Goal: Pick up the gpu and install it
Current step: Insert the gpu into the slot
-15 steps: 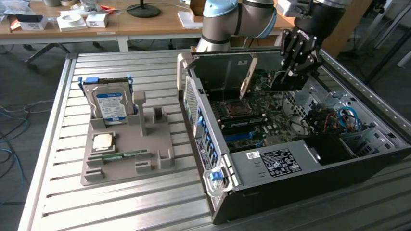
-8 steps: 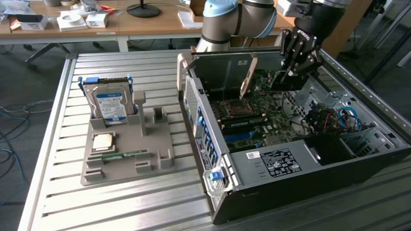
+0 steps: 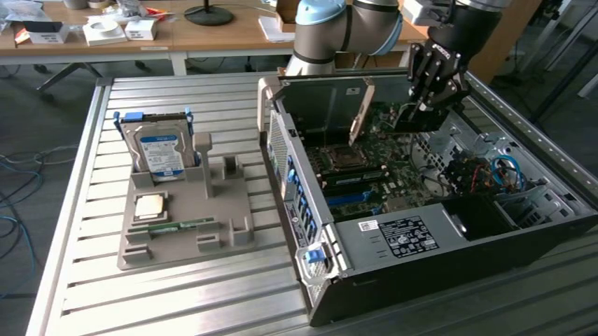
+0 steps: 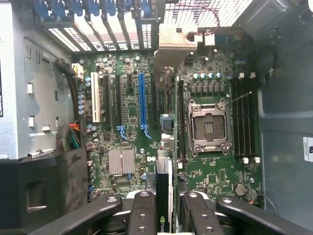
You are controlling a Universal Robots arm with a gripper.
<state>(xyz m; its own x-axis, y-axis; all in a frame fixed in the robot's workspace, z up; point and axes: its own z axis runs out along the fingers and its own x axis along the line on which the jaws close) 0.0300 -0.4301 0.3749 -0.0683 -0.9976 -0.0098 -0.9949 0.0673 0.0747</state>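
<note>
The gpu (image 4: 165, 196) stands on edge inside the open computer case (image 3: 449, 245), a thin dark board seen almost end-on in the wrist view, with its folded silver metal bracket (image 4: 173, 44) by the perforated rear wall. It sits over the green motherboard (image 4: 127, 112), between the long blue slot (image 4: 142, 98) and the square CPU socket (image 4: 209, 125). Whether its lower edge is seated in a slot is hidden by the card itself. The hand (image 4: 167, 209) has its black, bolted fingers (image 4: 142, 210) closed partway against both faces of the card, gripping it. In the exterior view the hand (image 3: 432, 98) reaches down into the case, and a dark patch of the gpu (image 3: 411, 119) shows beneath it, with its silver bracket to the left. A small ribbed silver heatsink (image 4: 121, 161) lies on the board near the blue slot. Outside the case, on the slatted metal worktop (image 3: 84, 210), a grey moulded holder (image 3: 187, 210) keeps a silver hard drive (image 3: 161, 150) upright.
</note>
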